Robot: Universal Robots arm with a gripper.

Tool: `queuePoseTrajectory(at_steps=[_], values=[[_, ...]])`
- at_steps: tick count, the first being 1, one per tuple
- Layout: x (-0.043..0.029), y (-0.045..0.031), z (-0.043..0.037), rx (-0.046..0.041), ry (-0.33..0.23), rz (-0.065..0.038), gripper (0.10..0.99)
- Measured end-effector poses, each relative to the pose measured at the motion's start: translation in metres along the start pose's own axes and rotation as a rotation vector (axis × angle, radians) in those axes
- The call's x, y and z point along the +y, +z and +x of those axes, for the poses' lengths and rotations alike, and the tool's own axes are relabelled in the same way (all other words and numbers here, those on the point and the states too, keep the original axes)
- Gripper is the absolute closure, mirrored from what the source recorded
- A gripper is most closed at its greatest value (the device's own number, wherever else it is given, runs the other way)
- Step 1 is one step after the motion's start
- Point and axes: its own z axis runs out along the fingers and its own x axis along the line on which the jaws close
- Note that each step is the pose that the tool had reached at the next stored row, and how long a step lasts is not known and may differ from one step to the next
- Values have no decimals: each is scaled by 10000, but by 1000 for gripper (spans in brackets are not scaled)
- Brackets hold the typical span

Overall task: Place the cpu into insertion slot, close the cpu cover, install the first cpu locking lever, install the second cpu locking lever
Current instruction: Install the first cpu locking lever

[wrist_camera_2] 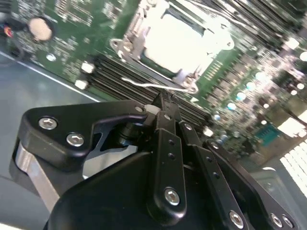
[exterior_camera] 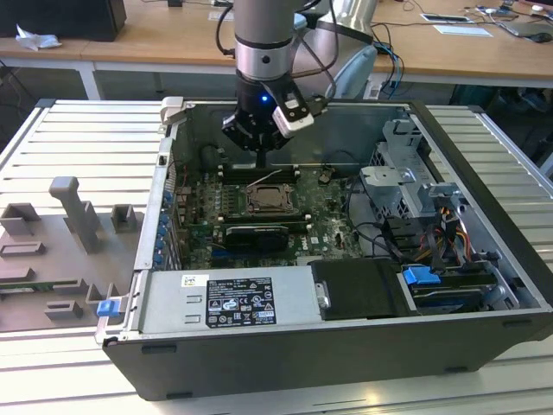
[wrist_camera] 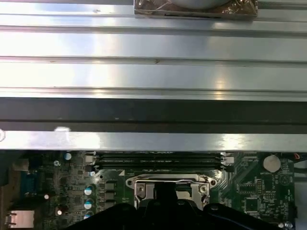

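Your gripper (wrist_camera_2: 165, 103): fingers pinched together, empty, at a locking lever (wrist_camera_2: 153, 86) beside the cpu cover (wrist_camera_2: 180, 40). Risk: wire slips off fingertips.

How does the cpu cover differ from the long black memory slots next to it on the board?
The cpu cover is a squarish, bright silvery metal frame lying over the pale cpu; the memory slots are long, narrow and black. The cover has a thin wire lever running along its edge; the slots carry small pale clips at their ends. Both sit flat on the green circuit board, below the gripper.
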Motion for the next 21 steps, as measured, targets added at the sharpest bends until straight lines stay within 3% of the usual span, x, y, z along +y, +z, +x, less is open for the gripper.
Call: queuePoseTrajectory(at_steps=[5,11,21], values=[[-1,23,-15,0,-35,-243,980],[2,142,-34,6,-75,-258,980],[45,245,-102,16,-245,-299,980]])
